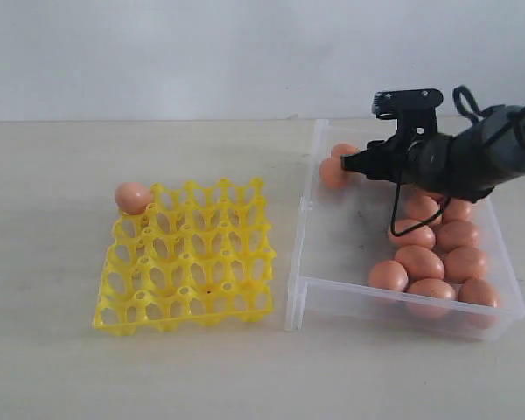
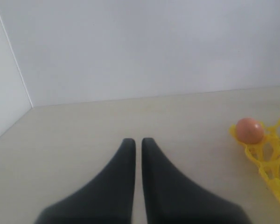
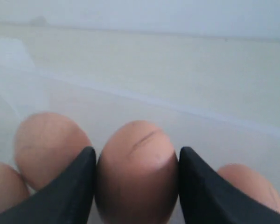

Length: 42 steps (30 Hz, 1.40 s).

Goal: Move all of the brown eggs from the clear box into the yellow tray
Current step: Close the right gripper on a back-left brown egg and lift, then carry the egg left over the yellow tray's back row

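Right gripper [image 3: 136, 153]: black jaws closed onto one smooth orange-brown oval egg [image 1: 333, 172], a pad against each flank, at the far left corner of the shallow clear plastic box [image 1: 350, 241]. Whether it has left the floor I can't tell from these angles. A neighbouring egg [image 3: 46, 140] sits just beside one finger, perhaps touching. Risks: the pads bear on curved, slick shell, so a quick lift or swing could squirt the egg out, and too hard a squeeze would crack it. The low box wall stands between here and the bright yellow lattice egg tray [image 1: 192, 262] (one egg [image 1: 132, 197] sits in its far left corner cup), so a low carry would clip that wall. The loose cluster of brown eggs [image 1: 420, 261] under the arm could be knocked. Left gripper [image 2: 138, 142]: closed, empty, over the bare table [image 2: 60, 154] near the tray.
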Each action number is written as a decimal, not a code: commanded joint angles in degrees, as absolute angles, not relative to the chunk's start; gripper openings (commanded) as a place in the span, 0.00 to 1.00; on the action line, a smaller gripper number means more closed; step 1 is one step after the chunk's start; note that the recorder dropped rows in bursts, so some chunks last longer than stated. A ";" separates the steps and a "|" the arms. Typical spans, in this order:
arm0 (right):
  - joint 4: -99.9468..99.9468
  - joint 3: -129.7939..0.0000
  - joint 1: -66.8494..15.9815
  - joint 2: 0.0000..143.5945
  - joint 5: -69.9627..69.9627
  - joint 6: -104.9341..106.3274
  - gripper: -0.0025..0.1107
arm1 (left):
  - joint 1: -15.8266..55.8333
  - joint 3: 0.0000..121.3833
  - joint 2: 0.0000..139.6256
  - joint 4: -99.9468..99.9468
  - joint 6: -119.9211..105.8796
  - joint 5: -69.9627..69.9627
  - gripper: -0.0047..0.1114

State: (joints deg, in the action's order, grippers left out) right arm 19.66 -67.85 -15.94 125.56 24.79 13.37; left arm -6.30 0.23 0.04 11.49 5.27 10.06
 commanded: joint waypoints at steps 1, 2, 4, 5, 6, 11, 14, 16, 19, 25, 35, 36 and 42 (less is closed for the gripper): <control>-13.58 -61.69 -15.98 125.70 52.36 -12.17 0.02 | -6.07 0.00 0.00 11.46 5.56 9.88 0.07; -15.91 -61.05 -15.77 126.40 59.83 -14.94 0.02 | -6.07 0.00 0.00 11.46 5.56 9.88 0.07; -15.74 -60.68 -15.53 126.51 64.69 -18.27 0.02 | -6.07 0.00 0.00 11.46 5.56 9.88 0.07; -16.44 -60.68 -15.40 126.51 65.73 -20.70 0.02 | -6.07 0.00 0.00 11.46 5.56 9.88 0.07; -17.21 -60.68 -15.30 126.51 67.05 -21.79 0.02 | -6.07 0.00 0.00 11.46 5.56 9.88 0.07; -26.96 -61.16 -15.57 126.24 69.96 -29.38 0.02 | -6.07 0.00 0.00 11.46 5.56 9.88 0.07; -32.98 -61.93 -16.86 126.58 69.96 -30.22 0.02 | -6.07 0.00 0.00 11.46 5.56 9.88 0.07; -36.02 -62.30 -18.18 126.73 69.96 -30.07 0.02 | -6.07 0.00 0.00 11.46 5.56 9.88 0.07; -41.92 -63.79 -20.63 126.73 69.96 -29.86 0.02 | -6.07 0.00 0.00 11.46 5.56 9.88 0.07; -48.72 -68.89 -25.90 127.23 69.96 -30.11 0.02 | -6.07 0.00 0.00 11.46 5.56 9.88 0.07; -48.48 -78.13 -29.67 135.17 67.68 -36.00 0.02 | -6.07 0.00 0.00 11.46 5.56 9.88 0.07; -48.48 -79.16 -29.67 136.02 67.68 -36.83 0.02 | -6.07 0.00 0.00 11.46 5.56 9.88 0.07; -48.69 -82.74 -30.00 138.35 60.13 -39.11 0.02 | -5.93 0.00 0.00 11.46 5.56 9.88 0.07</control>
